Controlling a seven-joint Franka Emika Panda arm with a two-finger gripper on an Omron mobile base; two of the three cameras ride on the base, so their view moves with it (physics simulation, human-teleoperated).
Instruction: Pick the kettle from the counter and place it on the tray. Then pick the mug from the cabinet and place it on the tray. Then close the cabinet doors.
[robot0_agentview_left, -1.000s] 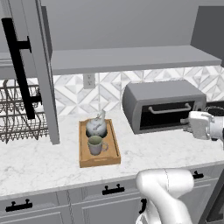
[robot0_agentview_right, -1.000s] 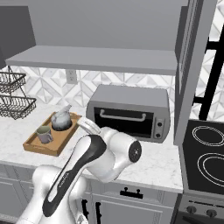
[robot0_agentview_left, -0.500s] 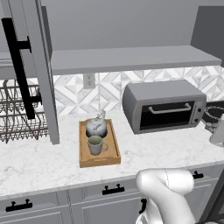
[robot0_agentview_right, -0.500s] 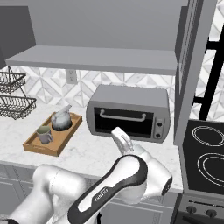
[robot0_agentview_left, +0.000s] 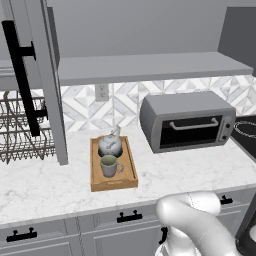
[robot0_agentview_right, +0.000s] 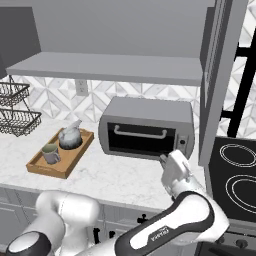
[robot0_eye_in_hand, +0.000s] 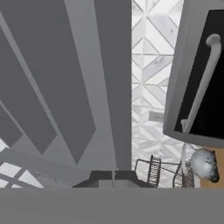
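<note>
Kettle (robot0_agentview_left: 110, 145), squat silvery marbled one, and grey-green mug (robot0_agentview_left: 108, 166) both sat on the light-brown wooden tray (robot0_agentview_left: 131, 169) at frame centre-left; my gripper (robot0_agentview_right: 162, 158) was shut on nothing, lower right; the tall grey cabinet door (robot0_agentview_left: 35, 75), upper left, stood open, left to close.

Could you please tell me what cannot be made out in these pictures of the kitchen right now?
- Left cabinet door, left base view: its top and outer side are cut off by the picture's edge.
- Mug handle, right base view: too small to tell its direction.
- Kettle, hand view: partly hidden behind the toaster oven.
- Stove, right base view: cut off at the right edge.
</note>
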